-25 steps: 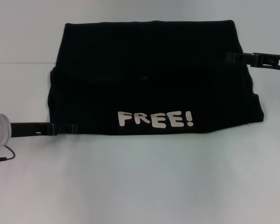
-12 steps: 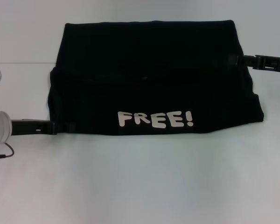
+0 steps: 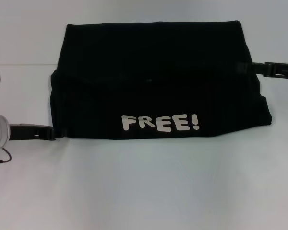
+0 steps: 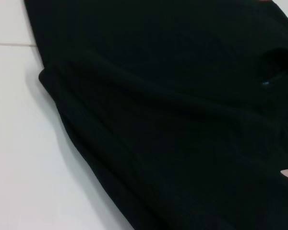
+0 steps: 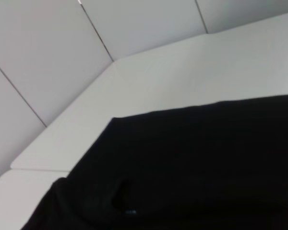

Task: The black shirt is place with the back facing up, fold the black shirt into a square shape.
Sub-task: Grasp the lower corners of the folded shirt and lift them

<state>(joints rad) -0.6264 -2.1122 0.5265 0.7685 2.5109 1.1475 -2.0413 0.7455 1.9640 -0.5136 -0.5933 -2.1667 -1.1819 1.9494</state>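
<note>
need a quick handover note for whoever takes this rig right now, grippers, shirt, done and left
Left gripper: low at the near left corner of the black shirt, at its edge; grip unclear.
Right gripper: at the shirt's right edge, farther back; grip unclear.
Shirt: flat on the white table, folded into a wide rectangle, with the FREE! print showing along the near edge.
Done: at least one fold is in.
Left: it is wider than deep, so probably fold the sides in to make a square.

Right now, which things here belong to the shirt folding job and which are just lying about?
Part of the job:
black shirt
left tool, at the shirt's near left corner
right tool, at its right edge

Just there:
white table
thin cable
</note>
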